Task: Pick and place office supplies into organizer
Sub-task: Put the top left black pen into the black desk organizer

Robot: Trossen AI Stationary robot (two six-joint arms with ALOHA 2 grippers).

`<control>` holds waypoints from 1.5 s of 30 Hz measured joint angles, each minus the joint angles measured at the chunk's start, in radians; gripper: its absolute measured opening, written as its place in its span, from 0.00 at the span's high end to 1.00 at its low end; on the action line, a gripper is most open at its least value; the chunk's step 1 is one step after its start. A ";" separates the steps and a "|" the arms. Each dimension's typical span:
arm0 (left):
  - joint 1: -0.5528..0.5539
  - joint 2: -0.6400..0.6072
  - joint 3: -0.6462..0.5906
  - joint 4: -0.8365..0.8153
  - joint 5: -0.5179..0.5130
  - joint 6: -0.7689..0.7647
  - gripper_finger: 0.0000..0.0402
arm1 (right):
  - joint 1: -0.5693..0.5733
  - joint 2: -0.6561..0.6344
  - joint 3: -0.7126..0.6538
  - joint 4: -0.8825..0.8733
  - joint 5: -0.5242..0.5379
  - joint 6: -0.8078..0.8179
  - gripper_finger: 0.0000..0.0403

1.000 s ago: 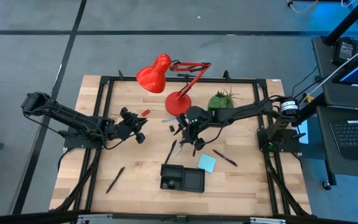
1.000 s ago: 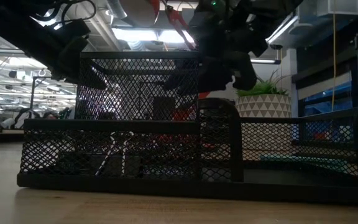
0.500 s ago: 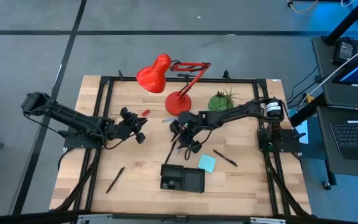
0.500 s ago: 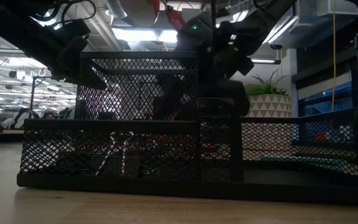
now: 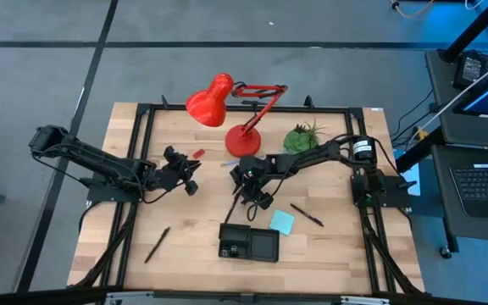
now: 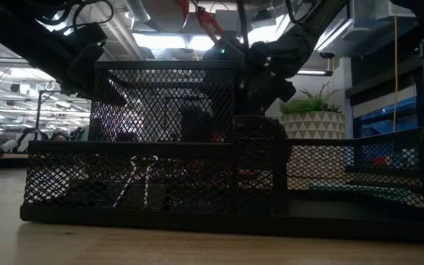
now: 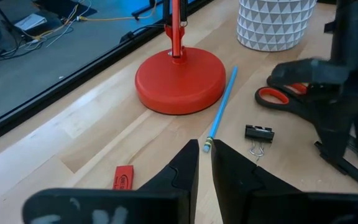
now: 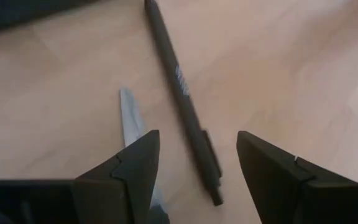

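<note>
My right gripper (image 5: 246,195) stands open and low over the table's middle. A thin dark pen (image 8: 182,102) lies on the wood between its two fingers, untouched. The grey blade of the red-handled scissors (image 8: 129,118) lies beside the pen and runs under one finger; the red handles (image 7: 283,96) show in the left wrist view. My left gripper (image 5: 191,180) waits shut and empty at the left of the middle. The black organizer (image 5: 249,244) sits near the front edge, with the light blue sticky-note pad (image 5: 282,222) next to it.
The red desk lamp (image 5: 242,142) and the potted plant (image 5: 302,135) stand at the back. A blue pen (image 7: 221,118), a black clip (image 7: 258,134) and a small red piece (image 7: 123,177) lie near the lamp's base. Other dark pens (image 5: 306,213) (image 5: 157,244) lie toward the front.
My right gripper has come down toward the table and a little toward its left edge, tipping more steeply, and now stands low over the pen and scissors with its fingers still open.
</note>
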 joint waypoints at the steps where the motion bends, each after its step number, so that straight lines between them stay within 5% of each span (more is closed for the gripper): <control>1: 0.000 0.000 0.000 0.000 0.000 0.000 0.90 | 0.000 0.006 0.000 0.004 0.002 0.001 0.46; 31: 0.000 0.000 0.000 0.000 0.000 0.000 0.90 | -0.003 0.027 0.003 -0.072 0.039 0.255 0.46; 45: 0.000 0.000 0.000 0.001 -0.001 0.000 0.90 | -0.002 0.027 -0.002 -0.092 0.034 0.288 0.69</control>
